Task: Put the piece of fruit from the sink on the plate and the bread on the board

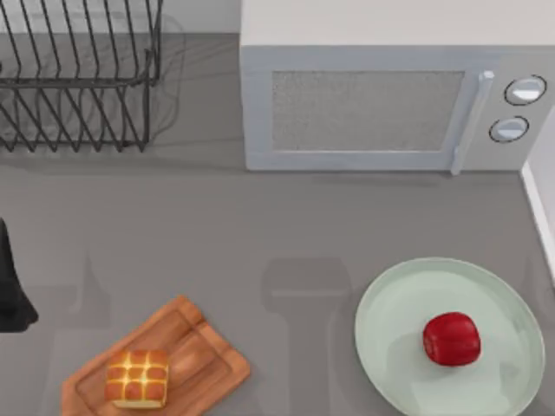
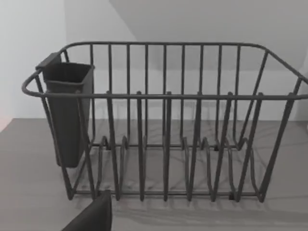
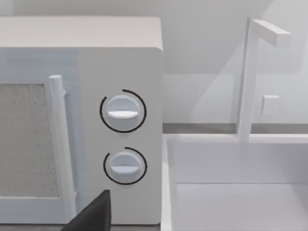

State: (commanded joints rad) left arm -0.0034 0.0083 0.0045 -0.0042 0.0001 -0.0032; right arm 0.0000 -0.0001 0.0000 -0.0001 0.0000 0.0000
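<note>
The small red piece of fruit [image 1: 451,338] rests on the pale mint-green plate [image 1: 390,321] at the front right of the table. The golden bread [image 1: 137,378] with its grid-scored top lies on the reddish-brown board [image 1: 199,347] at the front left. My left arm [image 1: 10,290] is a dark shape at the table's left edge, well apart from the board. A dark part of my left gripper [image 2: 91,217] juts in below the dish rack. A dark part of my right gripper [image 3: 91,214] shows in front of the microwave's knobs. Neither holds anything I can see.
A white microwave [image 1: 364,95] stands at the back centre, door shut, with two knobs [image 3: 122,111]. A dark wire dish rack [image 1: 78,78] with a cutlery cup [image 2: 67,110] is at the back left. The white sink [image 3: 240,192] with its tap [image 3: 250,72] lies at the right.
</note>
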